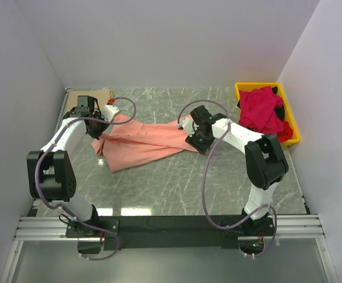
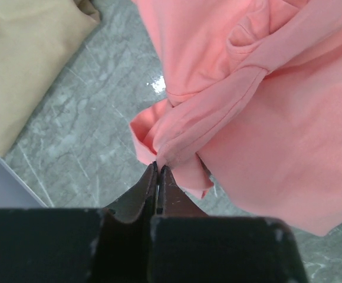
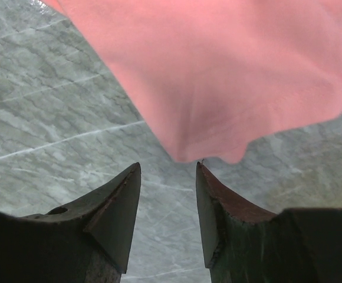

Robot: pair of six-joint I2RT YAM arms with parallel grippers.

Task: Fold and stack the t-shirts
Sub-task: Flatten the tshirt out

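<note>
You have one salmon-pink cotton t-shirt (image 1: 150,141) lying crumpled and stretched into a long band at mid-table, well left of the yellow plastic bin (image 1: 242,88). One tan-beige folded t-shirt (image 1: 92,95) lies in the far corner, at the opposite side of the table from the bin. The crimson-red t-shirts (image 1: 262,109) are heaped inside the bin and spill over its rim; their number cannot be told.

Your left gripper (image 2: 158,168) has its jaws pressed together, clamped on a rolled edge of the pink shirt at the end farthest from the bin. Your right gripper (image 3: 168,168) has its jaws apart with nothing between them, the shirt's bin-side edge just beyond the tips.

The grey marble table (image 1: 177,188) shows bare surface along the shirt's near edge.
</note>
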